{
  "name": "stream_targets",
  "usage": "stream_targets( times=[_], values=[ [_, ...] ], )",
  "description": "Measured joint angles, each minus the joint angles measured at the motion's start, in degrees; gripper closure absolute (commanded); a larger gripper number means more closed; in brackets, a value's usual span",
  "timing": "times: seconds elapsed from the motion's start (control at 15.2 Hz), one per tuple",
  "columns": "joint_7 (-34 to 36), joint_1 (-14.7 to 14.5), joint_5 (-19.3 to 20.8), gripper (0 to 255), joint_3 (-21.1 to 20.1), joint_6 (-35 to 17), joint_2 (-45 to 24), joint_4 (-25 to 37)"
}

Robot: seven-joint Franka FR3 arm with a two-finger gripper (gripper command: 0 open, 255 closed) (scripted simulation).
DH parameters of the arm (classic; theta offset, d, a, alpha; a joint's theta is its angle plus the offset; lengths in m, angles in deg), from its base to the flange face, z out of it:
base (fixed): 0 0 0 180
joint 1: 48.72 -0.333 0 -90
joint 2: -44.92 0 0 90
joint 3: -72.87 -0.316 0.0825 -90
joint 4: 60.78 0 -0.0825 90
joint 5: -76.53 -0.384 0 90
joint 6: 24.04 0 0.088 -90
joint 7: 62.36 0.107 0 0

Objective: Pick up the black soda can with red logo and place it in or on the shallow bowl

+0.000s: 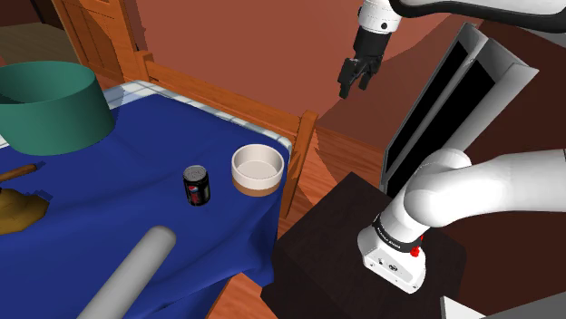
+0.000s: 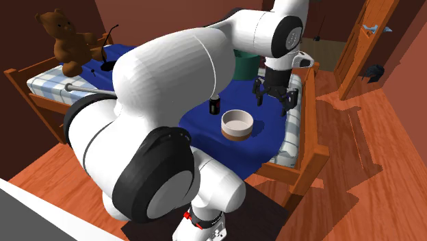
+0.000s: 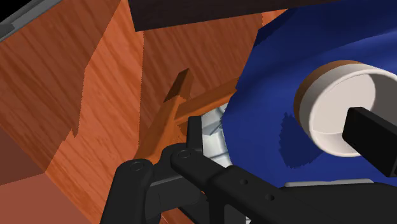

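The black soda can with a red logo (image 1: 197, 186) stood upright on the blue blanket (image 1: 136, 181) of a wooden-framed bed (image 1: 305, 145). It was just beside the shallow round bowl (image 1: 258, 169), which was white inside with a tan band at its foot. The two were close but not touching, the can on the shoulder view's left of the bowl, so a short carry would probably do once the can was lifted.

The all-black hand (image 1: 358, 78) hung high over the bed's edge, on the far side of the bowl from the can and well apart from both. Its fingers were spread wide with nothing between them. In the wrist view one finger (image 3: 372, 137) showed in front of the bowl and the other in front of the bed frame, which suggests the hand was aimed at the bed's border rather than at the can.

By that reading the grasp had not begun. The hand would need to pass over the bowl and come down on the can from above, and its wide spread suited the can's narrow body. An upright can might tip if a finger nudged it.

A large green tub (image 1: 50, 104), a long grey cylinder (image 1: 136, 267) and a brown teddy bear (image 2: 65, 41) lay farther off, away from that path.
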Motion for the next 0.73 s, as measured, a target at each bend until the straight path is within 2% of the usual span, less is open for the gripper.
stream_targets(
  times=[0.2,0.73],
  values=[
    [1.4,-0.5,-0.9,0,-1.1,-1.4,-0.7,-0.8],
    [10.4,-4.2,-6.7,0,-8.8,-10.2,-7.3,-2.9]
  ],
)
